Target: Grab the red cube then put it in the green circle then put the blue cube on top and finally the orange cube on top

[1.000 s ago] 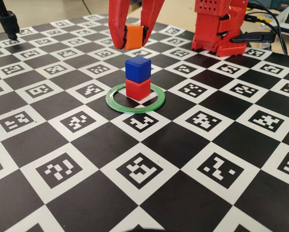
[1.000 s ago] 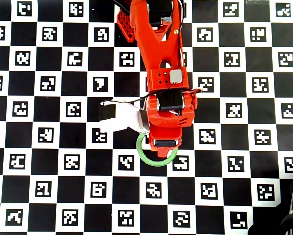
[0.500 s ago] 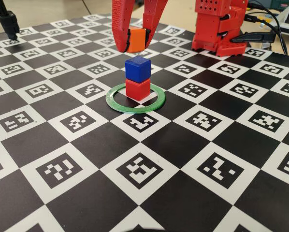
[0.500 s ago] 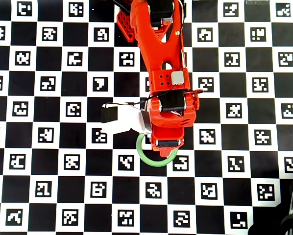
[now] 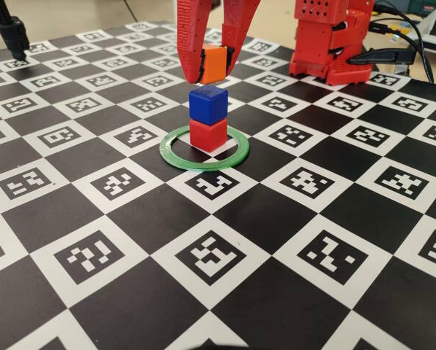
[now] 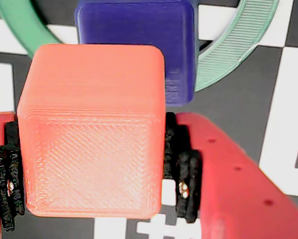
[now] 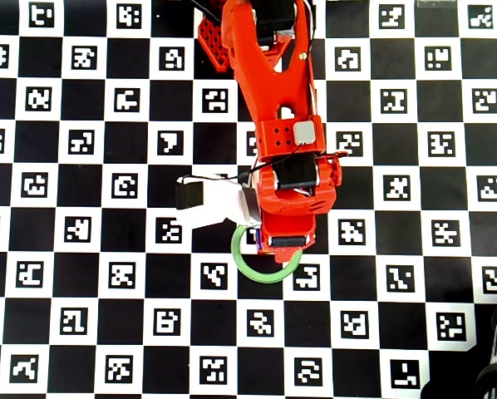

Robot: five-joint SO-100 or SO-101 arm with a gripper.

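Moved: since a second ago the gripper (image 5: 212, 75) has carried the orange cube (image 5: 214, 63) to the right and lower, nearer the stack.
Gripper: clamped on the orange cube, held in the air just behind and above the blue cube (image 5: 207, 103).
Stack: blue cube sits on the red cube (image 5: 207, 134), inside the green circle (image 5: 176, 157) on the desk (image 5: 327, 197).

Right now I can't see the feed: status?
Gripper shut on orange cube. Held above blue cube, not yet down. Blue sits on red cube inside green circle. Nothing in the way.

orange cube (image 5: 213, 63) nearer blue cube (image 5: 207, 103)
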